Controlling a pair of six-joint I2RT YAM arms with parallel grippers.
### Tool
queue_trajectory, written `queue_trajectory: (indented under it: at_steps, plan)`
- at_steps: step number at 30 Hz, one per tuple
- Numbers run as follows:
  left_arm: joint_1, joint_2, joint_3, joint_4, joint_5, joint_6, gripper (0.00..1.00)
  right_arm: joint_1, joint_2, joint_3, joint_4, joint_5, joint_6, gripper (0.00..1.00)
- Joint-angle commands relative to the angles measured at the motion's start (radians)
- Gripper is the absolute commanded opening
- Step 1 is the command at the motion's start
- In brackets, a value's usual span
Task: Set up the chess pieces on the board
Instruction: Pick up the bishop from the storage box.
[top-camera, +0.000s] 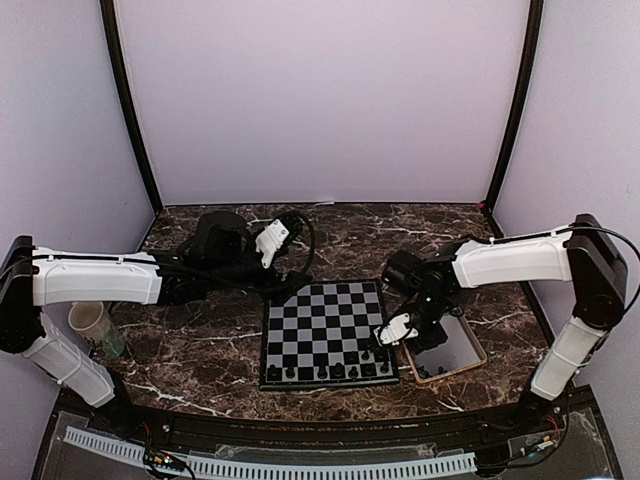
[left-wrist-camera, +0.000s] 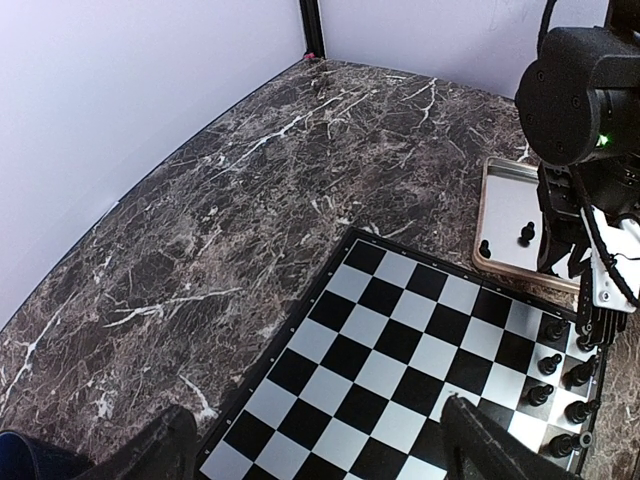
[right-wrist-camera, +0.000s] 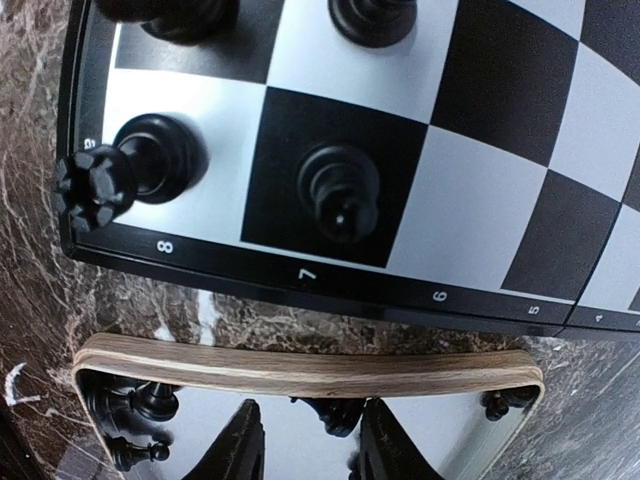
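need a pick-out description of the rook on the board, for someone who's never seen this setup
Find the chessboard, then its numbered edge, the one beside the wood-rimmed tray. At the corner marked 8, a black rook stands on the pale square. Its notched, castle-like top sets it apart from the round-headed piece next to it on the dark square at 7.

Directly below the right hand (top-camera: 383, 337): tan-rimmed tray (right-wrist-camera: 300, 368), mirror-bright inside, flat on dark, white-veined counter (top-camera: 200, 350). Well apart from the left hand (top-camera: 278, 243), off to its left and nearer the front edge: pale paper cup (top-camera: 90, 320), upright, something clear just beside. Beyond both hands: plain pale wall panels (top-camera: 320, 100), black posts (top-camera: 130, 130) at the far corners. Along the near edge: white slotted strip (top-camera: 300, 466).
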Motion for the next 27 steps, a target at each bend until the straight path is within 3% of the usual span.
queue_trajectory:
  at_steps: [1,18,27]
  plan:
    - [-0.001,-0.006,0.03,-0.014,0.013,0.001,0.86,0.008,0.013,0.005,-0.037,-0.006,-0.014,0.34]
    - [-0.001,-0.003,0.03,-0.013,0.026,0.002,0.86,0.008,-0.048,-0.032,-0.122,0.035,0.019,0.34]
    - [-0.001,0.0,0.03,-0.012,0.036,-0.003,0.86,0.008,-0.041,-0.07,-0.059,0.033,0.033,0.35]
